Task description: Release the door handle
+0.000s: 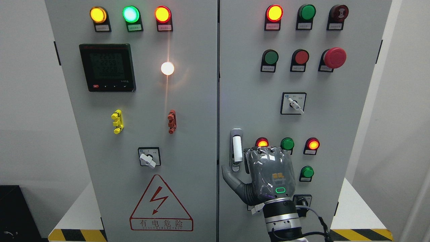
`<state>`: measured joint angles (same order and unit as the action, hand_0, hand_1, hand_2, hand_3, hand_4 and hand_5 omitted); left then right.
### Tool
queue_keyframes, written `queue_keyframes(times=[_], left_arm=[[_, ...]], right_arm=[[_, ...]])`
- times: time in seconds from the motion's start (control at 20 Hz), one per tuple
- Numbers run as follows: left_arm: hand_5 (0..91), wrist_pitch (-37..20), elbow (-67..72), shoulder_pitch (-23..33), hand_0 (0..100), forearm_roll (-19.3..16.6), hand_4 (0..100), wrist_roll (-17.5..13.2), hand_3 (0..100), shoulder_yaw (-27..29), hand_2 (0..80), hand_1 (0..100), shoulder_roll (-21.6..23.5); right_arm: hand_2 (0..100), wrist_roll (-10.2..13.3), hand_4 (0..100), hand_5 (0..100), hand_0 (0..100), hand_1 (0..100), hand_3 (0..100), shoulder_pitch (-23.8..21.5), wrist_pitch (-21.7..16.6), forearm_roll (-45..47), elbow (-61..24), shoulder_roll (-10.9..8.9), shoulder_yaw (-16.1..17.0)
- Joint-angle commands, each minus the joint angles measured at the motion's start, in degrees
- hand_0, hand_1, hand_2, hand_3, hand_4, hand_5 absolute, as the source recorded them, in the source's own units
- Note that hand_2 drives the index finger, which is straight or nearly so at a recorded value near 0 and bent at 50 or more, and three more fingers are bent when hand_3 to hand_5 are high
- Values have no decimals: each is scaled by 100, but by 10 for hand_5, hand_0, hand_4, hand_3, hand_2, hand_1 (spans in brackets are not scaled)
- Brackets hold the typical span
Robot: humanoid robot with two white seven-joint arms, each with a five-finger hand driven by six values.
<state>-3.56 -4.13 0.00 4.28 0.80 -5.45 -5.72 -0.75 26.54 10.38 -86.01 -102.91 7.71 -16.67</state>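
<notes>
Right robot hand [265, 174] just right of door handle [236, 149], thumb spread below it, fingers hidden, grip indeterminable; placed for withdrawal.

Grey right hand [265, 174], green ring lit on its back. White door handle [237, 148] just left of fingers [268, 155]. Red lamp [262, 142], green button [287, 144] just above fingertips.

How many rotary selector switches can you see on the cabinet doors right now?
4: one low on the left door, one mid-right door, two at the bottom right on either side of the wrist, partly hidden. The right hand may hide others.
</notes>
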Motion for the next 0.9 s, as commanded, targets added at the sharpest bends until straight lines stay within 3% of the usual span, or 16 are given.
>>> queue_keyframes(times=[0.0,0.85], left_arm=[[0,-4,0,97,120,3,0,-1,0,0,0,556,0],[0,-4,0,97,120,-6,0,-1,0,0,0,556,0]], right_arm=[[891,5,970,980,274,262,1000,149,122,-3,289,2,-11],[891,-4,980,982,316,280,1000,290,140,-3,359,2,15]])
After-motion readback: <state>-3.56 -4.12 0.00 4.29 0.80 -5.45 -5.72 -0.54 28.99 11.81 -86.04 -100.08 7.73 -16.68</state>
